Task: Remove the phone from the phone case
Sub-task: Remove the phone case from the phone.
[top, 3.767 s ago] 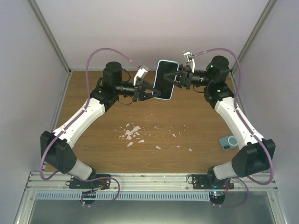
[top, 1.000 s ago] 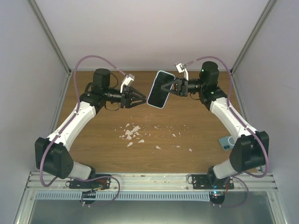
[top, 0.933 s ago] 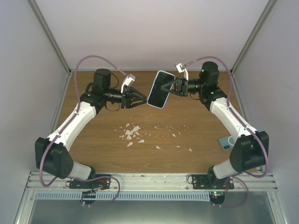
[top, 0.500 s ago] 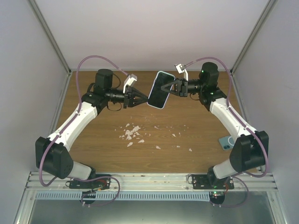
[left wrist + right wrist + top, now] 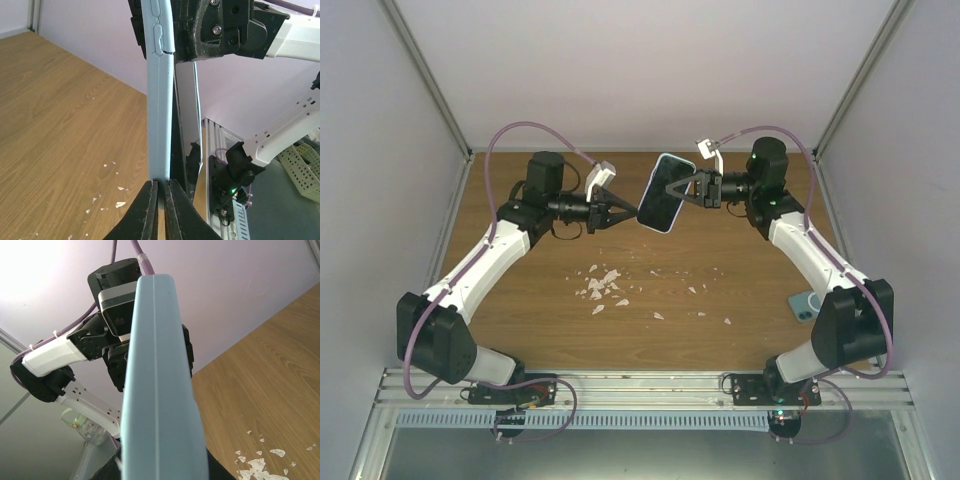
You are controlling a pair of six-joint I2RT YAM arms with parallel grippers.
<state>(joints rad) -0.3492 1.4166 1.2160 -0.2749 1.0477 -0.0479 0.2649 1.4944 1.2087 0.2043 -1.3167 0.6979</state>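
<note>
The phone [image 5: 663, 195], dark screen up, sits in a light blue phone case [image 5: 653, 222] and is held in the air above the far part of the table. My right gripper [image 5: 682, 188] is shut across the case from the right; in the right wrist view the case edge [image 5: 160, 390] fills the middle, between my right gripper's [image 5: 161, 467] dark jaws. My left gripper [image 5: 628, 212] reaches in from the left. In the left wrist view its jaws [image 5: 160, 182] are nearly together, pinching the bottom end of the case's rim [image 5: 159, 100].
White scraps [image 5: 603, 285] lie scattered on the wooden table [image 5: 720, 330]. A second blue case-like object [image 5: 807, 304] lies flat near the right arm. Grey enclosure walls stand on the left, right and back.
My left gripper opened, shifted left and closed again on the case's edge. The right gripper closed on the case, tilting the phone slightly.
</note>
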